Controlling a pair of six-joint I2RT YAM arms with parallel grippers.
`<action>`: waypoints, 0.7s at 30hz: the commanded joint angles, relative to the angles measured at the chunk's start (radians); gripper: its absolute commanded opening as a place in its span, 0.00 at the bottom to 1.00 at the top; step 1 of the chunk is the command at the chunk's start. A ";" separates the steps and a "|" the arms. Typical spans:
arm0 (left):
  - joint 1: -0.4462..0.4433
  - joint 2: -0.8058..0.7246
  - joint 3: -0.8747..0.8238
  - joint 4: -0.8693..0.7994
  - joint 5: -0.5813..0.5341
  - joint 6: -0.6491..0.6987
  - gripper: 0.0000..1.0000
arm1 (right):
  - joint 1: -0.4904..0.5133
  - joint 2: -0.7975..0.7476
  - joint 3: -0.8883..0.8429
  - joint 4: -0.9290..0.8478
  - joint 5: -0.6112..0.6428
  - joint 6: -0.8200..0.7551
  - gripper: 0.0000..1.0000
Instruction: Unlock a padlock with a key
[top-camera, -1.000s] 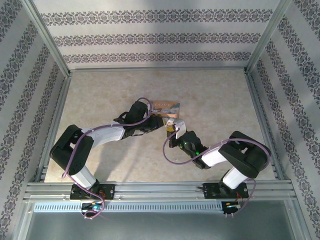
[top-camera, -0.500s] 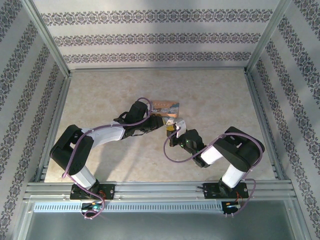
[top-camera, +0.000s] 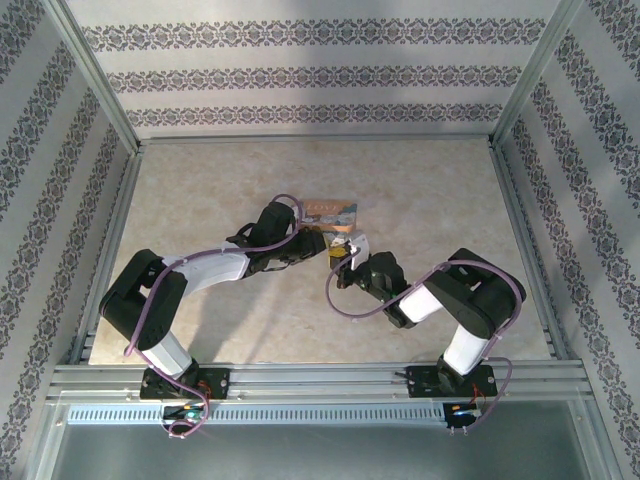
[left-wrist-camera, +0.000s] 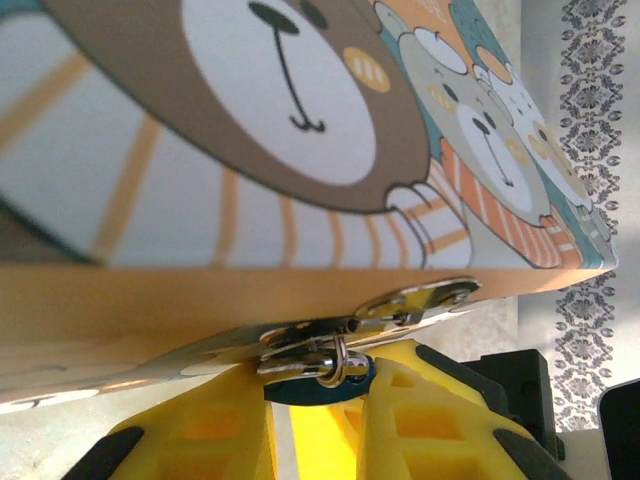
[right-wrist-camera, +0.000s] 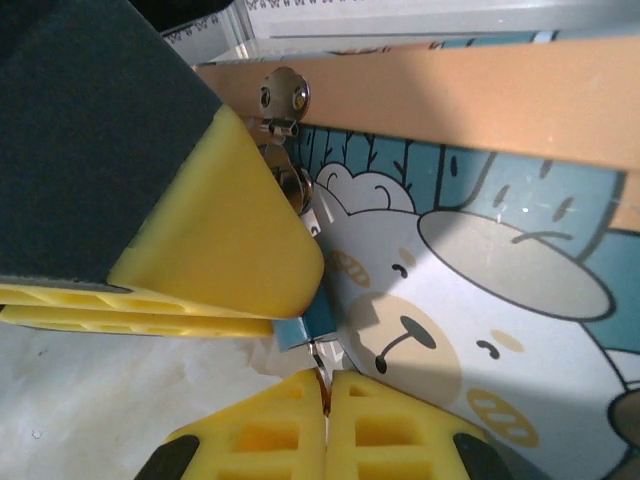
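Left tool pinches the teal padlock, which hangs on the hasp of the tin. Right tool, pressed together on a thin sliver, likely the key, sits just beside it. This looks like the insertion step; next, steer the key into the padlock and turn.

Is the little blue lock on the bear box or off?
On: the padlock is hooked by its silver loop through the latch on the tin, pinched in the left claw.
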 joint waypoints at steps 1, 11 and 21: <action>-0.017 0.001 -0.010 0.054 0.088 0.007 0.21 | -0.010 0.005 0.059 0.071 -0.044 0.023 0.00; -0.017 0.025 -0.032 0.088 0.081 0.001 0.20 | -0.012 0.029 0.070 0.062 -0.039 0.047 0.00; -0.014 0.070 -0.053 0.141 0.058 -0.012 0.20 | 0.010 0.132 0.057 0.139 0.026 0.180 0.00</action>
